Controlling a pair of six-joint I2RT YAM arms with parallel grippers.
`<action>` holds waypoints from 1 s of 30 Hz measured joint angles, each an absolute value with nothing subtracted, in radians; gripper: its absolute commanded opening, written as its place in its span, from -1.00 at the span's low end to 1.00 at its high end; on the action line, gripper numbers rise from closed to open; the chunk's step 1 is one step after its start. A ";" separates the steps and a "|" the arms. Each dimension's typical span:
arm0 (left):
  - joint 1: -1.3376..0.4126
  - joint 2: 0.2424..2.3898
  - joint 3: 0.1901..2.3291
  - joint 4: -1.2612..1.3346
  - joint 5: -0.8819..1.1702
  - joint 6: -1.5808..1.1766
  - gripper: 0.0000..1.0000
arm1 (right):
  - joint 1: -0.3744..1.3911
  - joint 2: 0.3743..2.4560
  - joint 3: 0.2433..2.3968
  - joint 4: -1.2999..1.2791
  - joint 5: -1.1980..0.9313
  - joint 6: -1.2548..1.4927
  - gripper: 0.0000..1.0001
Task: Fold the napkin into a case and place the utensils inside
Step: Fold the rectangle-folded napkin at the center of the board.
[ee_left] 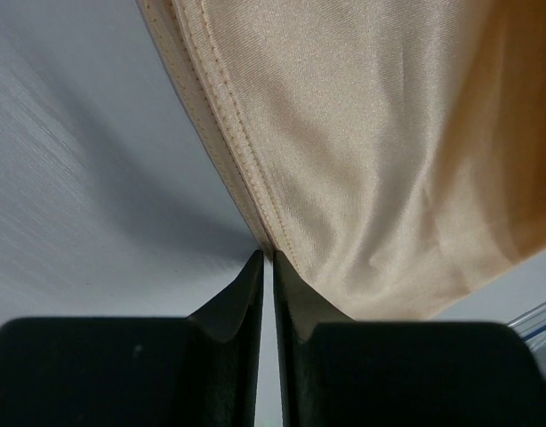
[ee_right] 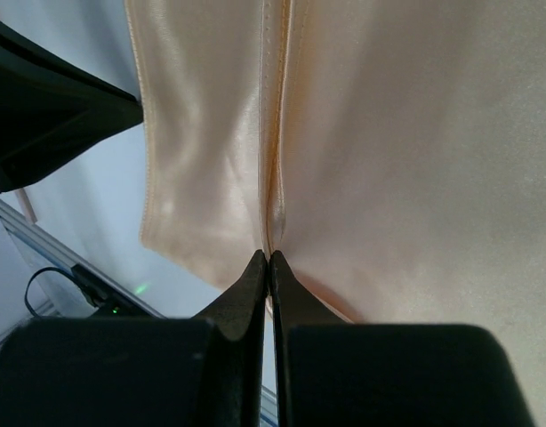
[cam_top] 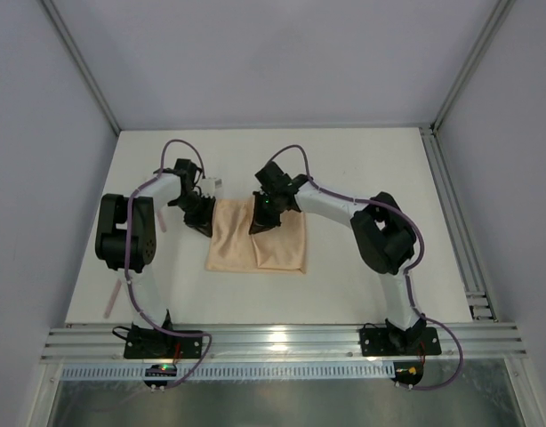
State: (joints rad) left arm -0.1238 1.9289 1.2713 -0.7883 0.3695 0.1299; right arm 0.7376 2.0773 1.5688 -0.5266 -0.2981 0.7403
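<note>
The matte white counter (cam_top: 362,178) fills the floor of the enclosure, with a ribbed metal rail along its near edge. 2 black-jointed arms with pale sleeves reach in from that edge.

The napkin (cam_top: 273,253) lies partly folded near the counter's middle - a peach-orange, roughly square cloth with a faint satin sheen and a stitched hem. 1 crease runs from its far edge toward its near edge, and the panel to the right of it looks slightly darker.

The left gripper (cam_top: 204,228) sits about midway along the napkin's left edge. In its wrist view the black, tapered fingers (ee_left: 237,302) are pressed together, with the double-stitched hem caught at their tips.

The right gripper (cam_top: 258,226) meets the left edge of the napkin's folded flap, clenched on the cloth right where the seam line ends - soft puckers spread from the pinch.

1 slim, pale pink utensil (cam_top: 113,299) lies near the counter's near-left corner, well apart from the napkin.
</note>
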 measured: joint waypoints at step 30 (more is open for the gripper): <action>-0.124 1.931 1.258 -0.774 0.413 0.115 -0.89 | 0.844 2.247 1.679 -0.298 -0.362 1.093 -0.94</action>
